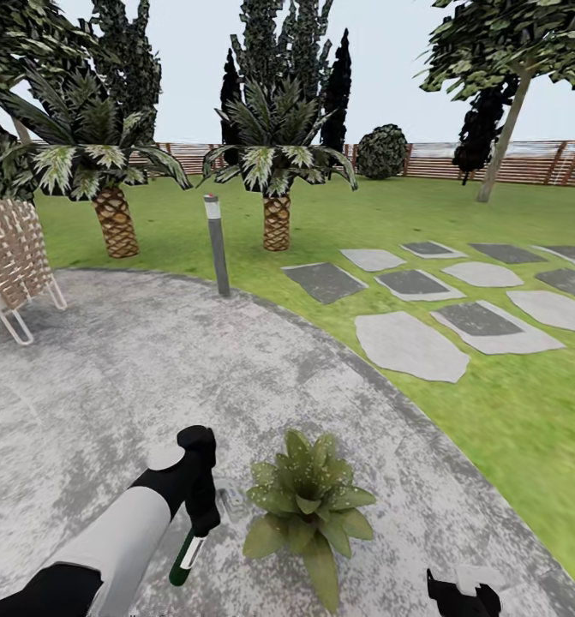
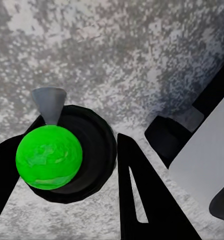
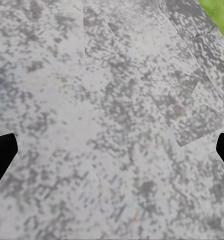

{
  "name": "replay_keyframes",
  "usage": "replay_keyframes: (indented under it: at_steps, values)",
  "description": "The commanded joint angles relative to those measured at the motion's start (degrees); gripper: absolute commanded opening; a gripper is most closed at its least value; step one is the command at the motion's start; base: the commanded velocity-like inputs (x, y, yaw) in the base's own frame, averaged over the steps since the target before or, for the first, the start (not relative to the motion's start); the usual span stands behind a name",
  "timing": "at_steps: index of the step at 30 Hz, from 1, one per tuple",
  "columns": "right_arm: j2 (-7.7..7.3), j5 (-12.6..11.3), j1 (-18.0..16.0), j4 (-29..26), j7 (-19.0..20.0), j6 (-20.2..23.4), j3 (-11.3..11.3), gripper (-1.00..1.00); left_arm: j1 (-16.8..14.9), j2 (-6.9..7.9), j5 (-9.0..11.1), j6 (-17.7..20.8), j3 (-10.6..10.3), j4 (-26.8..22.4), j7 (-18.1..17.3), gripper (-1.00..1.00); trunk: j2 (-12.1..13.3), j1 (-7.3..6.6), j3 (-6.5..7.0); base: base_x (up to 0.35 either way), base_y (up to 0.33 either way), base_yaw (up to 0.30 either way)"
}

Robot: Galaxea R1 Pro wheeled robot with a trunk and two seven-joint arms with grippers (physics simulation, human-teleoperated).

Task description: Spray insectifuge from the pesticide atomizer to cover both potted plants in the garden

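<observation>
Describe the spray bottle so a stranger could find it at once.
Start at the round grey stone patio and find the low leafy potted plant near its front edge. Just beside it, the left gripper holds the bottle: slim, dark green, with a white label band, unlike the tall grey lamp post farther back.

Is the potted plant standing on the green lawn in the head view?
No, the potted plant stands on the grey stone patio, beside the left end effector holding the pesticide atomizer.

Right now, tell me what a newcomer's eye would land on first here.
The potted plant sits low on the grey stone patio, right in front. Beside it, the left gripper holds the pesticide atomizer, its bright green end vivid between the fingers. Beyond, two palms stand on the lawn.
</observation>
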Motion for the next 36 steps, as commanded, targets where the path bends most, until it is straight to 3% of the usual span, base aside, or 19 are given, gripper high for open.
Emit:
replay_keyframes:
  at_steps: [1, 11, 18, 36]
  values:
    - [-0.01, 0.61, -0.04, 0.08, -0.28, -0.21, -0.3, 1.0, -0.19, -0.27, -0.31, 0.68, -0.1, -0.04, -0.41, -1.0, -0.02, -0.01, -0.05, 0.0, 0.0, 0.274]
    - [-0.41, 0.67, -0.03, -0.09, -0.28, -0.2, -0.38, 1.0, -0.36, -0.82, -0.37, 0.76, -0.01, 0.04, -0.41, -1.0, -0.02, -0.01, -0.05, 0.066, -0.181, 0.052]
    - [-0.47, 0.64, -0.04, -0.09, -0.29, -0.19, -0.39, 1.0, -0.36, -1.12, -0.41, 0.76, -0.1, 0.05, -0.41, -1.0, -0.02, -0.01, -0.05, -0.183, -0.205, 0.0]
    - [-0.27, 0.61, -0.03, -0.09, -0.28, -0.19, -0.3, 1.0, -3.09, -1.21, -1.22, 0.67, -0.34, 0.23, -1.9, -1.0, -0.02, -0.01, -0.05, -0.011, -0.009, 0.086]
